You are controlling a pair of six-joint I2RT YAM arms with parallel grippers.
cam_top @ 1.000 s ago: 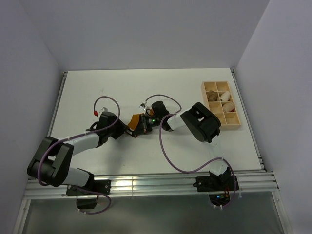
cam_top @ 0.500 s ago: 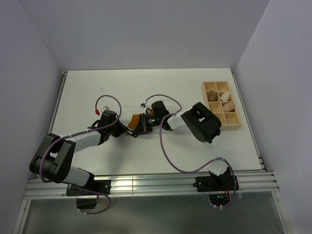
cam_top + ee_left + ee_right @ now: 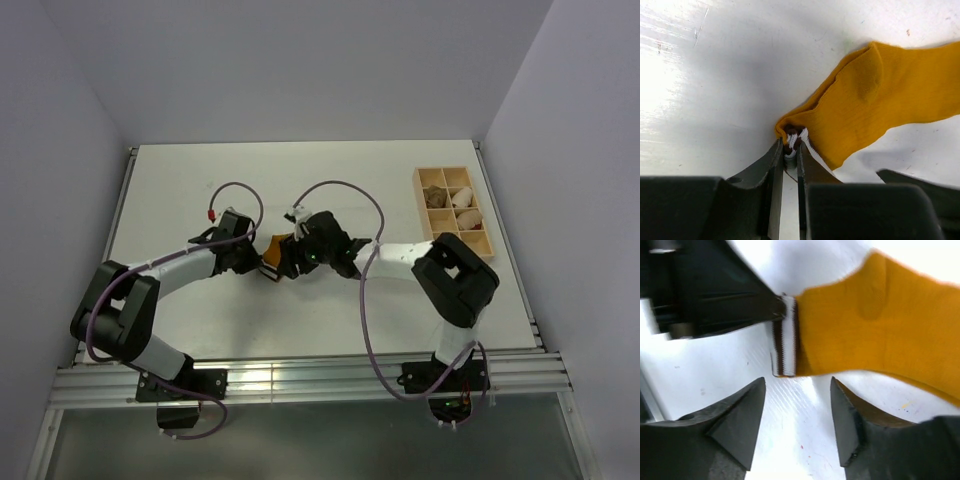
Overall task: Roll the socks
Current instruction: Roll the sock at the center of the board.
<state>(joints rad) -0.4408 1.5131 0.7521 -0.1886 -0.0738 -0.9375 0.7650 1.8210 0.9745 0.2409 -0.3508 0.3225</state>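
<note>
White, glossy tabletop (image 3: pixel 200 180), faintly scuffed and speckled in the wrist views, with glare toward its left side. Boxed in by plain pale walls at the far, left and right sides. Along the near edge, aluminium rails (image 3: pixel 300 375) with both arm bases bolted there.

Near the middle of the tabletop, slightly left: mustard sock (image 3: pixel 880 100), lying flat and stretched out, heel pocket showing as a soft bump. At one end, the striped cuff (image 3: pixel 784 335), white and dark brown.

Left claw (image 3: pixel 791 150) clenched on that cuff, fingers nearly together, a bunch of striped fabric pinched between them, low at the surface. Right claw (image 3: pixel 797 405) released, fingers spread wide over bare tabletop just beside the cuff's corner. Both claws close together, tip facing tip across the cuff; from above, one dark cluster.

At the right, near the wall: wooden tray (image 3: pixel 466 259) of small compartments, well apart from the sock. Cream rolled bundles (image 3: pixel 466 212) in some of them, and a tan lump (image 3: pixel 437 197) in a far-left one, too small to tell what.

Broad open surface on the far side and at the far left; another bare band between the claws and the near rails. Purple cable (image 3: pixel 364 310) looping down across the near right. Tighter room at the right, with the right arm's elbow just beside the tray's near end.
</note>
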